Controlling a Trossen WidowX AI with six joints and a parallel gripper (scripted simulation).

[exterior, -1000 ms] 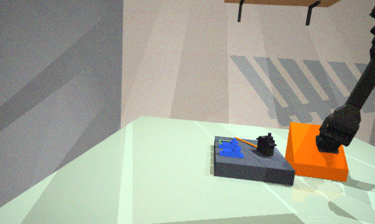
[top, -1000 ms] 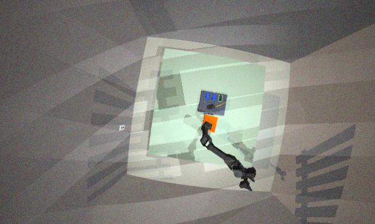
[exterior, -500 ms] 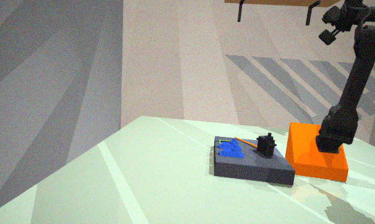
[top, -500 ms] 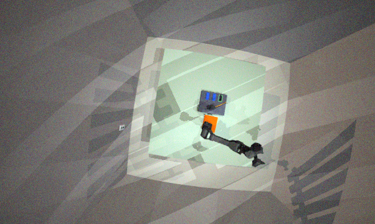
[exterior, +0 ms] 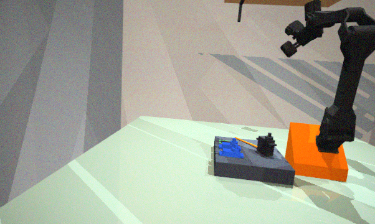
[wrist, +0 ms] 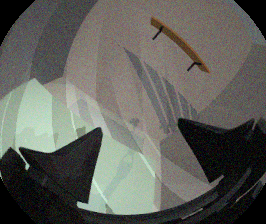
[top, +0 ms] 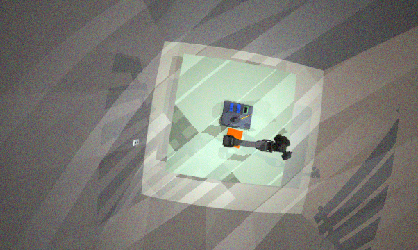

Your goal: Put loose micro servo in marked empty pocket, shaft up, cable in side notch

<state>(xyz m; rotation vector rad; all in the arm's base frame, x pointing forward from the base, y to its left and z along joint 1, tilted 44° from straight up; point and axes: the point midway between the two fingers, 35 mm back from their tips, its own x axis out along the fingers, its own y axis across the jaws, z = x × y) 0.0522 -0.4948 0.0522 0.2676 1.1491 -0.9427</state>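
Note:
The loose micro servo (top: 234, 119) (exterior: 265, 146) is black and stands upright on the dark grey deck (top: 226, 122) (exterior: 253, 172), shaft end up. Its thin orange-yellow cable (top: 246, 117) (exterior: 245, 142) runs from it toward the pocket side. The green-marked pocket (top: 246, 109) shows dark and empty beside two blue servos (top: 235, 107) (exterior: 232, 152); in the exterior view they partly hide it. My gripper (exterior: 291, 38) (wrist: 141, 127) is open and empty, high above the table and well away from the servo. The wrist view shows neither servo nor deck.
The arm's base stands on an orange block (top: 237, 133) (exterior: 303, 140) right beside the deck. The pale green table (top: 202, 80) (exterior: 144, 174) carries both. A brown wall shelf (exterior: 278, 2) (wrist: 181, 44) with dark brackets is at the back. Striped shadows cross table and walls.

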